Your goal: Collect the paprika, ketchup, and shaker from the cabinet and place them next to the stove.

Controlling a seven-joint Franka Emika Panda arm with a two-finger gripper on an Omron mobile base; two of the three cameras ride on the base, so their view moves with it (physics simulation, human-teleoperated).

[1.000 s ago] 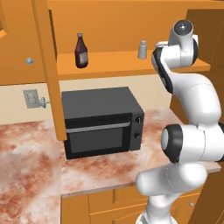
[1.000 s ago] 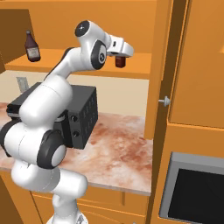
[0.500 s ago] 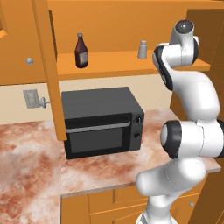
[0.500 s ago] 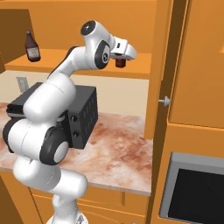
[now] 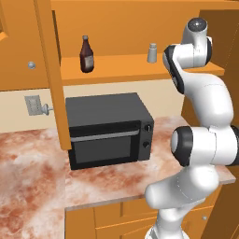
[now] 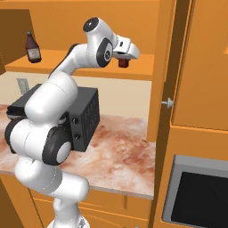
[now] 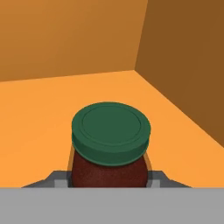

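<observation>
- The pincer (image 6: 123, 61) is up at the cabinet (image 5: 140, 28) shelf, its jaws set either side of the paprika (image 7: 110, 144); in the hand view the jar's brown belly fills the gap and the tips sit right at its flanks.
- The jaws are holding the glass.
- The paprika is held upright just off the shelf near the right inner corner, green lid level.
- To do this grasp well: keep the jaws seated fully on the jar's widest part, below the lid, so it cannot slip down. Lift straight up before drawing back, since the side wall is near and the open door's edge hangs ahead of the shelf.
- Keep the jar upright on the way out.
- Count: one paprika; one ketchup (image 5: 85, 54), upright at the shelf's left end; one shaker (image 5: 152, 52), further right, well apart from the bottle.
- One microwave (image 5: 107, 130) sits on the counter (image 5: 32, 163) below.
- The ketchup and shaker are on the shelf and the paprika is in the jaws, so none is yet delivered.
</observation>
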